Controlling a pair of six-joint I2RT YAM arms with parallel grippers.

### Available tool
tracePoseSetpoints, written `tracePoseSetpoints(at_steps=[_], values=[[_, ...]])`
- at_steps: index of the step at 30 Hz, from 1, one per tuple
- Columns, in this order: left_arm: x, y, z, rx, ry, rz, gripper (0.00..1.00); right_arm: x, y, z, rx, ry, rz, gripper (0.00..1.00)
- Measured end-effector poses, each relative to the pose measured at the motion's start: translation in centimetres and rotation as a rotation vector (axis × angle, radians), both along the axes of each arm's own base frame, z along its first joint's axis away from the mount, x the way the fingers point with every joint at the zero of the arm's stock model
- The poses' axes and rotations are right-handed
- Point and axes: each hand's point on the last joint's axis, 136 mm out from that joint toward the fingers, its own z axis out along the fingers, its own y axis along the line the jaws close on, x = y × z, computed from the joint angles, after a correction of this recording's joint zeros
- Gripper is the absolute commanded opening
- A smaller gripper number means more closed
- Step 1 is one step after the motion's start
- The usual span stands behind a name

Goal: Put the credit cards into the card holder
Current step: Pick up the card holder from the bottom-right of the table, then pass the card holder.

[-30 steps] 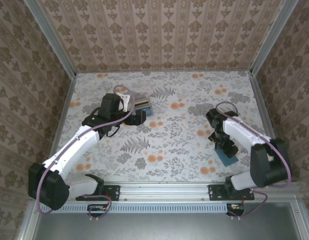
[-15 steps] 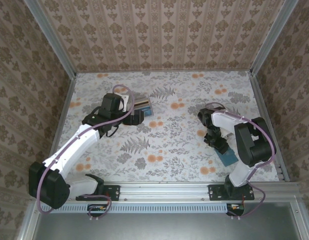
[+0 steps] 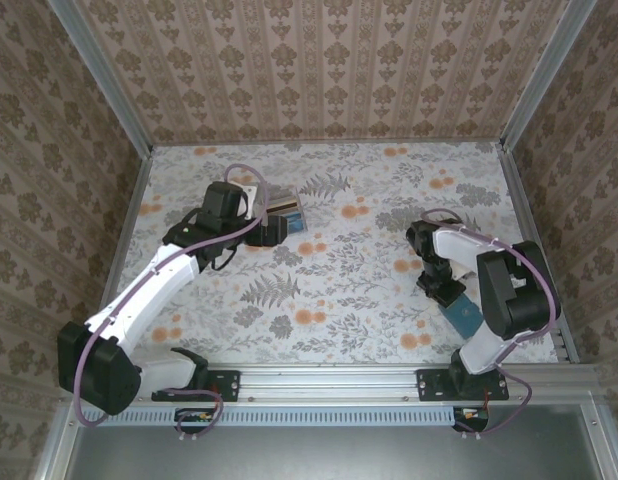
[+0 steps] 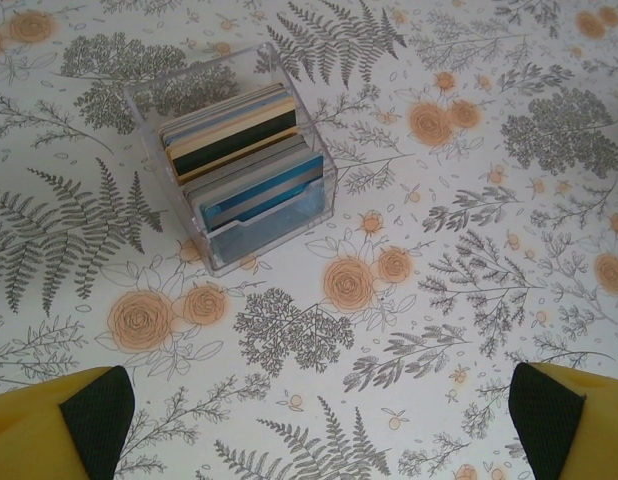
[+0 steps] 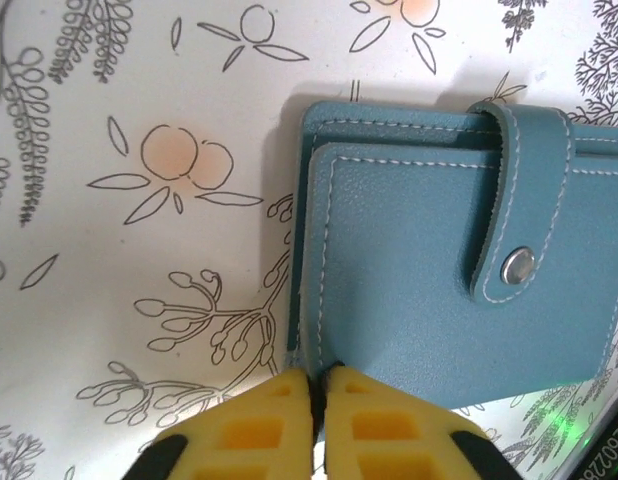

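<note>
The card holder lies flat on the flowered table, fastened by a strap with a metal snap. From above it sits well apart from the clear box, off to the right of it and nearer the arm bases.

The right gripper is at the card holder's edge. Its yellow fingers are pressed together with barely a seam between them. The left corner of the holder's top flap runs straight into that seam, so the gripper is pinching the flap there (a thin bite, right at the stitched edge). The rest of the holder spreads away from the fingertips, up and to the right in the wrist view.

The cards stand on edge inside the clear box, packed in a row: blue ones at the front, a dark one and a tan one further back.

The left gripper hangs above the table on the near side of the box. Its fingers are spread as wide as they go and hold nothing. The box sits beyond the fingertips, apart from them and a little towards the left finger.
</note>
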Motion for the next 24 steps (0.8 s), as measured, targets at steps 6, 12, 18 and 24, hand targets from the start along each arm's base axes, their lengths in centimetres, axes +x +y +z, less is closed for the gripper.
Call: tracePoseSetpoints(at_steps=[6, 12, 18, 24], values=[[0.0, 0.2, -0.1, -0.018, 0.020, 0.027, 1.00, 2.8, 2.4, 1.0, 0.119, -0.166, 0.146, 0.00], [2.3, 4.0, 0.0, -0.221, 0.093, 0.198, 1.00, 7.2, 10.7, 4.4, 0.368, -0.428, 0.490, 0.00], [2.3, 5.0, -0.4, -0.345, 0.168, 0.232, 0.99, 10.1, 22.1, 10.1, 0.675, -0.632, 0.892, 0.00], [1.2, 3.7, 0.4, -0.402, 0.188, 0.155, 0.96, 8.2, 30.0, 13.4, 0.849, -0.731, 1.280, 0.00]])
